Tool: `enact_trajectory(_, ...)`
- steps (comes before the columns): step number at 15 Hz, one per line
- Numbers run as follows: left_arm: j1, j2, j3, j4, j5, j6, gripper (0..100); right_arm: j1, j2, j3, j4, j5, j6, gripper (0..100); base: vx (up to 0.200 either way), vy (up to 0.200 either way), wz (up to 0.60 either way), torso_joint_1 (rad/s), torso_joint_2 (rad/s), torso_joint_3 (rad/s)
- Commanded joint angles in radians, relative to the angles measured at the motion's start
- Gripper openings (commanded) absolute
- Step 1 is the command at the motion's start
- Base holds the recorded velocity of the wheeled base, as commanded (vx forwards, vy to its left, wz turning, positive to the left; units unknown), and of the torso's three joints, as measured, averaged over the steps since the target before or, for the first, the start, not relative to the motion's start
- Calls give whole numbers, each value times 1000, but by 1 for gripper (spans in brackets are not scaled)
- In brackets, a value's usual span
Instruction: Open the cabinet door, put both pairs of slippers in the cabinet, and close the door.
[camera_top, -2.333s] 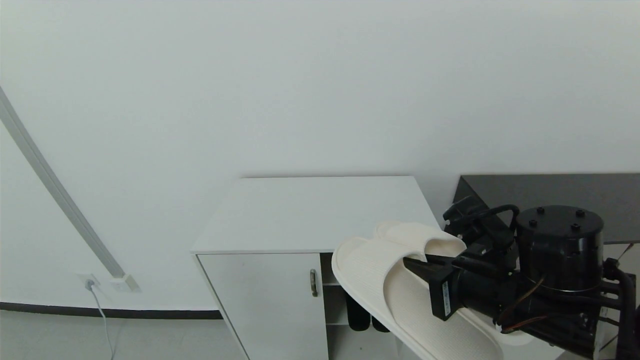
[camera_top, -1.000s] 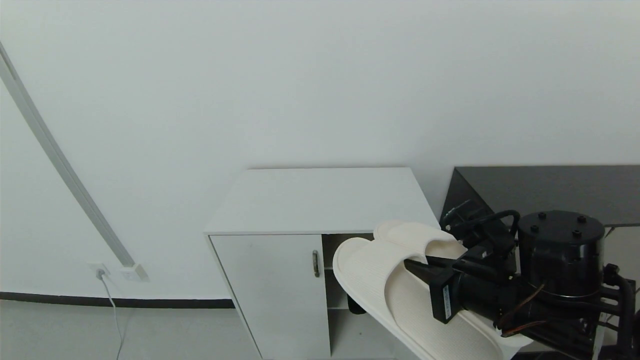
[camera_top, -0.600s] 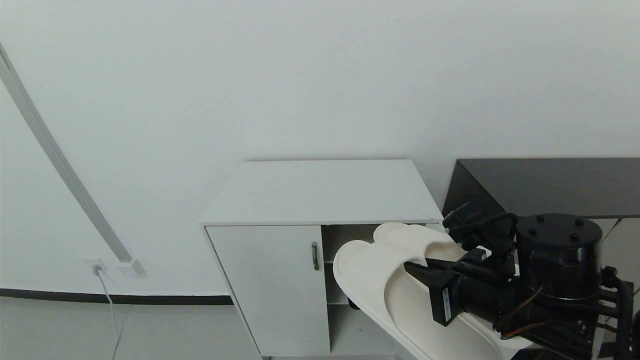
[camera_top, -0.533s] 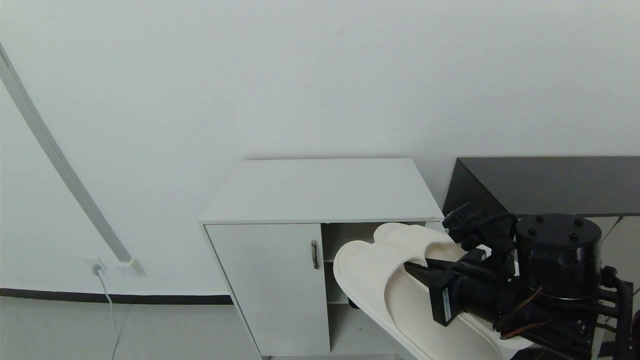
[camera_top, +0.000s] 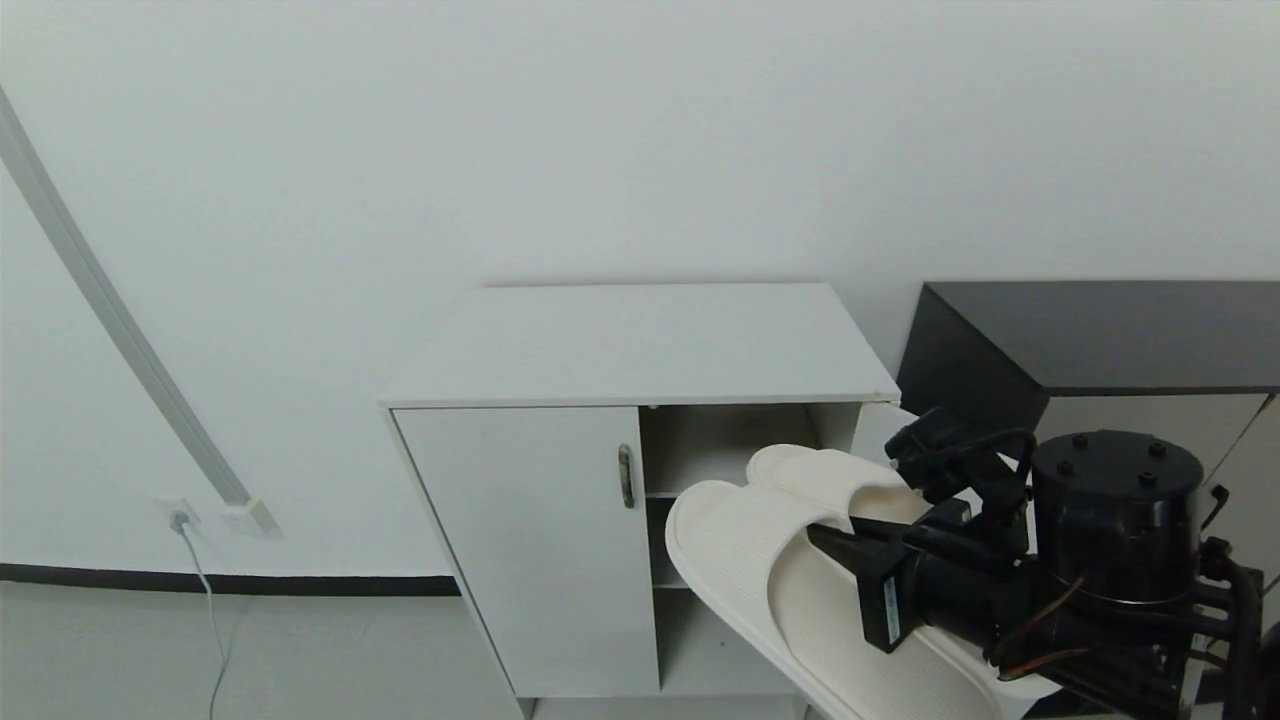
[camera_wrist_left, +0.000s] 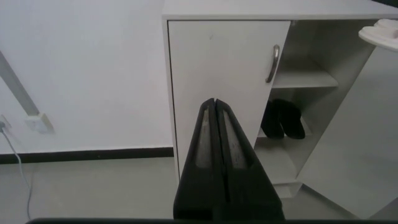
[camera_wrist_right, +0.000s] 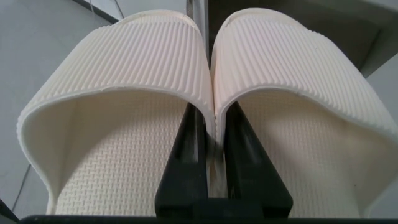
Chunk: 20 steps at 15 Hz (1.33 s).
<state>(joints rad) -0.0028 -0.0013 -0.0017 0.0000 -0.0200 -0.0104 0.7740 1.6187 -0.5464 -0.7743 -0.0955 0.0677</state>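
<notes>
The white cabinet (camera_top: 640, 340) stands against the wall, its left door (camera_top: 520, 540) closed and its right door (camera_wrist_left: 354, 143) swung open. A pair of black slippers (camera_wrist_left: 283, 118) stands inside, below the upper shelf (camera_wrist_left: 305, 78). My right gripper (camera_top: 825, 535) is shut on a pair of white slippers (camera_top: 760, 560), pinching their touching inner edges (camera_wrist_right: 211, 106). It holds them toes first in front of the open right half. My left gripper (camera_wrist_left: 214, 106) is shut on nothing, lower down in front of the closed left door.
A metal handle (camera_top: 625, 476) sits on the closed door's inner edge. A black table (camera_top: 1080, 320) stands just right of the cabinet. A wall socket with a cable (camera_top: 180, 520) and a slanted wall trunking (camera_top: 120, 320) are to the left, above bare floor.
The whole head view has shifted: the cabinet sits higher in the picture and more of its front and open right half shows. The right gripper still holds the white slippers.
</notes>
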Motion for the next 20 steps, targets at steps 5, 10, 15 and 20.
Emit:
enact_trajectory(5, 0, 1, 0, 0, 0, 0, 0, 1, 4, 2, 0, 0, 0, 0, 0, 0, 0, -220, 541, 322)
enact_trajectory(10, 0, 1, 0, -2, 0, 0, 0, 1, 10, 3, 0, 0, 0, 0, 0, 0, 0, -189, 510, 319)
enact_trajectory(15, 0, 1, 0, 0, 0, 0, 0, 1, 12, 16, -8, 2, 0, 0, 0, 0, 0, -154, 478, 325)
enact_trajectory(20, 0, 1, 0, -2, 0, 0, 0, 1, 18, 19, -28, 0, 0, 0, 0, 0, 0, -120, 462, 346)
